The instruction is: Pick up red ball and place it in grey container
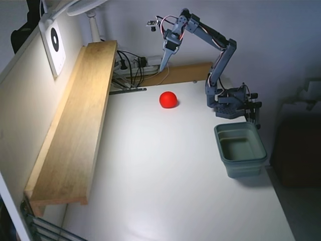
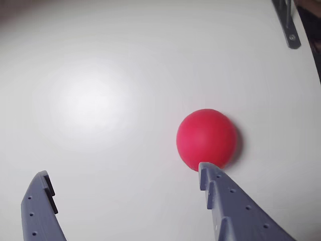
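The red ball (image 1: 168,99) rests on the white table near its far edge. In the wrist view the red ball (image 2: 206,139) lies on the table just beyond the right fingertip (image 2: 204,170). My gripper (image 1: 164,64) hangs in the air above and slightly in front of the ball, pointing down. In the wrist view the gripper (image 2: 123,175) is open, nothing between its fingers. The grey container (image 1: 240,148) stands empty at the table's right side, in front of the arm's base.
A long wooden shelf (image 1: 80,120) runs along the left wall. Cables (image 1: 131,70) lie at the far edge behind the ball. The arm's base (image 1: 228,103) is clamped at the right rear. A metal bracket (image 2: 287,22) shows at the wrist view's top right.
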You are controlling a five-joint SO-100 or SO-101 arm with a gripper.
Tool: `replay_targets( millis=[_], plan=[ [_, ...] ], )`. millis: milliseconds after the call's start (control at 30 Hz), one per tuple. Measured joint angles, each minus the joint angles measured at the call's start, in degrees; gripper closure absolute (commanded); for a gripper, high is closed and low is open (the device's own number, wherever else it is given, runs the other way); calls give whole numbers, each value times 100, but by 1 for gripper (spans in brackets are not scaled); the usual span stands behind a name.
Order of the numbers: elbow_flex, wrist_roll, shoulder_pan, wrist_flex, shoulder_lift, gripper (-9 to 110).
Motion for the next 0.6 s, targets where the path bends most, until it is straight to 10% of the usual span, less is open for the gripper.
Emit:
replay_targets(
  millis=[600],
  plan=[
    [0, 0, 1301, 0, 0, 63]
  ],
)
